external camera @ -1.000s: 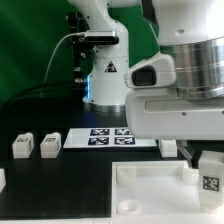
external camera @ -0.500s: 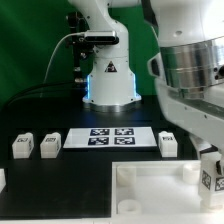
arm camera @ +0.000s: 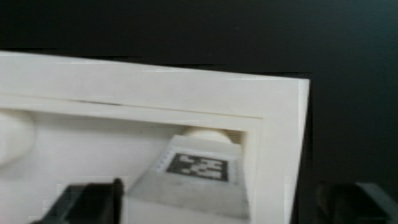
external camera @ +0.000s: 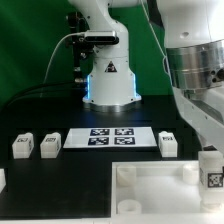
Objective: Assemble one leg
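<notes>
One leg (external camera: 211,172), a small white post with a square tag, stands upright at the corner of the large white tray-like top (external camera: 150,170), on the exterior view's right. In the wrist view the leg (arm camera: 205,160) sits in the top's corner (arm camera: 107,90), its tag facing the camera. My gripper (arm camera: 217,203) is right over it and straddles it, jaws spread wider than the leg. One dark finger (arm camera: 93,203) is close to the leg's side. The other (arm camera: 356,205) stands apart from it. In the exterior view my gripper (external camera: 211,157) is mostly hidden by the arm.
Three more legs stand on the black table: two (external camera: 22,146) (external camera: 49,145) at the exterior view's left and one (external camera: 168,143) beside the marker board (external camera: 112,138). A white part (external camera: 2,180) shows at the left edge. The robot's base (external camera: 108,80) rises behind.
The arm's wrist has turned, uncovering the leg beside the marker board. The leg at the top's corner has stayed about where it was.
</notes>
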